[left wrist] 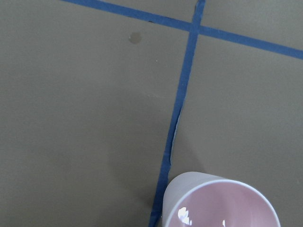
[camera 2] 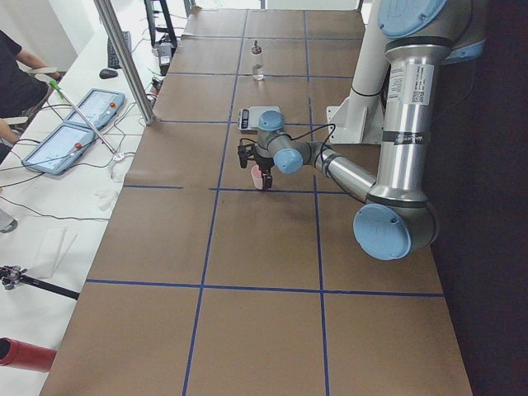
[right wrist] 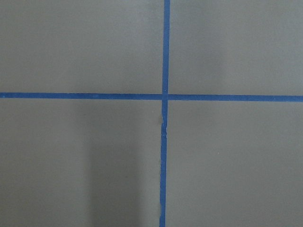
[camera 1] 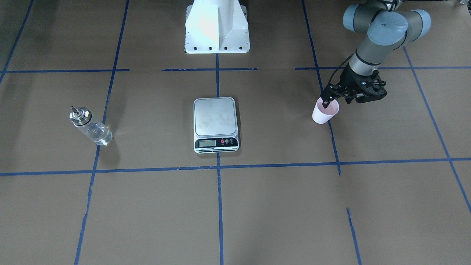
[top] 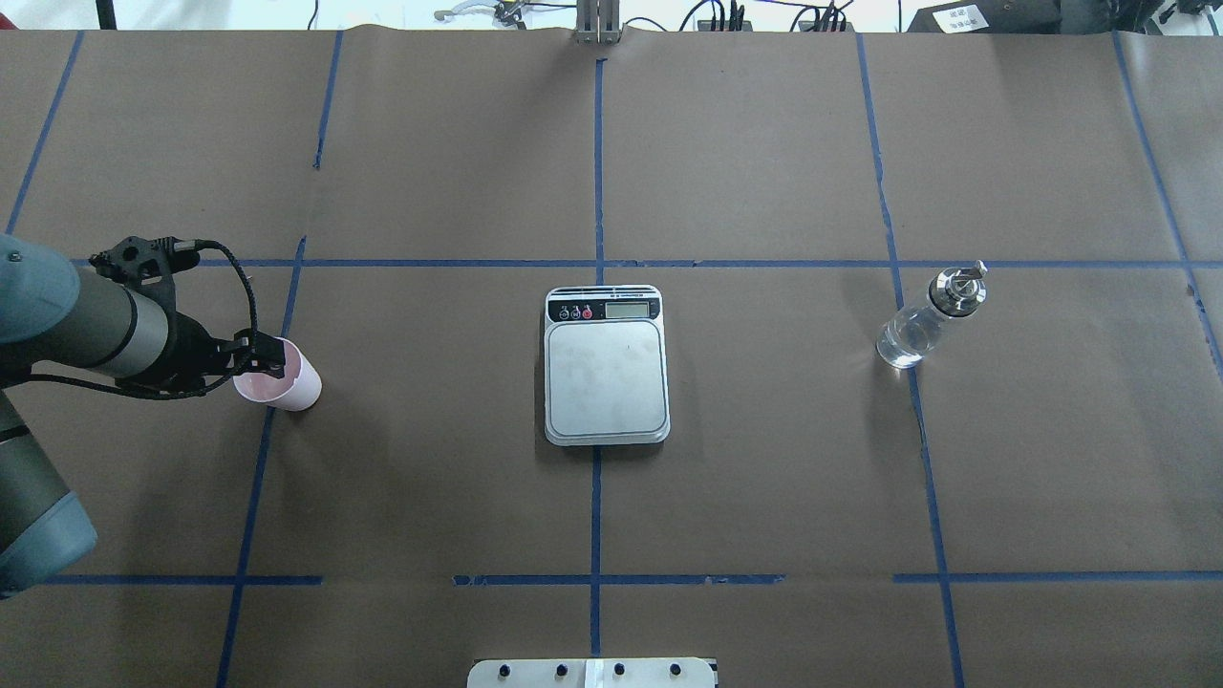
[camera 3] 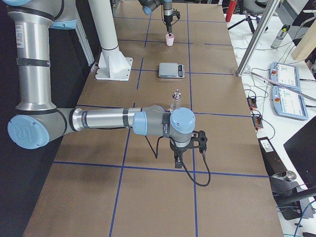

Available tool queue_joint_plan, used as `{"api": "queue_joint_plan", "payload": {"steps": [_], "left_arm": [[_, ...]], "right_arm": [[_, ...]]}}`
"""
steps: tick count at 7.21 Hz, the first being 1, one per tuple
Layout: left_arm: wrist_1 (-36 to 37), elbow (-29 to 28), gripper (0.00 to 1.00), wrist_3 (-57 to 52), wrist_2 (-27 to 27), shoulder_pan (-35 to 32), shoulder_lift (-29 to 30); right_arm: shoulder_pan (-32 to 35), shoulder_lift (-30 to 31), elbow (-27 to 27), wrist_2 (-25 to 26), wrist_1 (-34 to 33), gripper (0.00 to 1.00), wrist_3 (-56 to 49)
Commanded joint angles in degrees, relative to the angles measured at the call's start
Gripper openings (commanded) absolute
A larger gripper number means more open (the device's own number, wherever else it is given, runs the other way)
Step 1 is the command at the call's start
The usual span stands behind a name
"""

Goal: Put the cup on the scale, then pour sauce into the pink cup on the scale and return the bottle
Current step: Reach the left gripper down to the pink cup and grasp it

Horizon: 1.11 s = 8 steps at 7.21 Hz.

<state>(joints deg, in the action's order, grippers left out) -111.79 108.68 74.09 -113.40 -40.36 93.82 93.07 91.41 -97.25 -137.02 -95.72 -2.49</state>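
The pale pink cup (camera 1: 325, 112) stands on a blue tape line on the robot's left side of the table, also in the overhead view (top: 283, 379) and low in the left wrist view (left wrist: 222, 204). My left gripper (camera 1: 325, 102) reaches in over its rim, fingers wide open, one finger inside. The scale (camera 1: 215, 117) lies at the table's middle with a bare plate (top: 605, 377). The glass bottle (camera 1: 90, 126) stands upright on the robot's right side (top: 923, 323). My right gripper (camera 3: 180, 155) shows only in the exterior right view, low over bare table near the bottle; I cannot tell if it is open.
Blue tape lines grid the brown table. The white robot base (camera 1: 217, 27) stands at the table's near edge behind the scale. A metal post (camera 3: 254, 37) and control tablets (camera 3: 284, 94) are on the operators' side. A person (camera 2: 16, 70) sits beyond that edge.
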Motion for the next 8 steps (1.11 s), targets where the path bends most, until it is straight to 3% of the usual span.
{"api": "queue_joint_plan", "payload": {"steps": [1,3,4,6,8], "left_arm": [[0.0,-0.84,0.65,-0.08,0.02,0.2,0.58],[0.0,-0.75,0.18,-0.26,0.11,0.2,0.49],[0.0,-0.49,0.0,-0.17,0.19,0.2,0.58],[0.61,0.56,0.0,0.7,-0.16,0.11,0.75],[10.65,7.91,0.0,0.62,-0.42,-0.24,2.14]], "right_arm": [[0.0,0.0,0.05,0.0,0.01,1.0,0.03],[0.0,-0.18,-0.04,0.0,0.01,1.0,0.12],[0.0,-0.27,-0.04,0.0,0.01,1.0,0.12],[0.0,-0.35,-0.04,0.0,0.01,1.0,0.12],[0.0,-0.44,-0.13,0.0,0.01,1.0,0.03]]}}
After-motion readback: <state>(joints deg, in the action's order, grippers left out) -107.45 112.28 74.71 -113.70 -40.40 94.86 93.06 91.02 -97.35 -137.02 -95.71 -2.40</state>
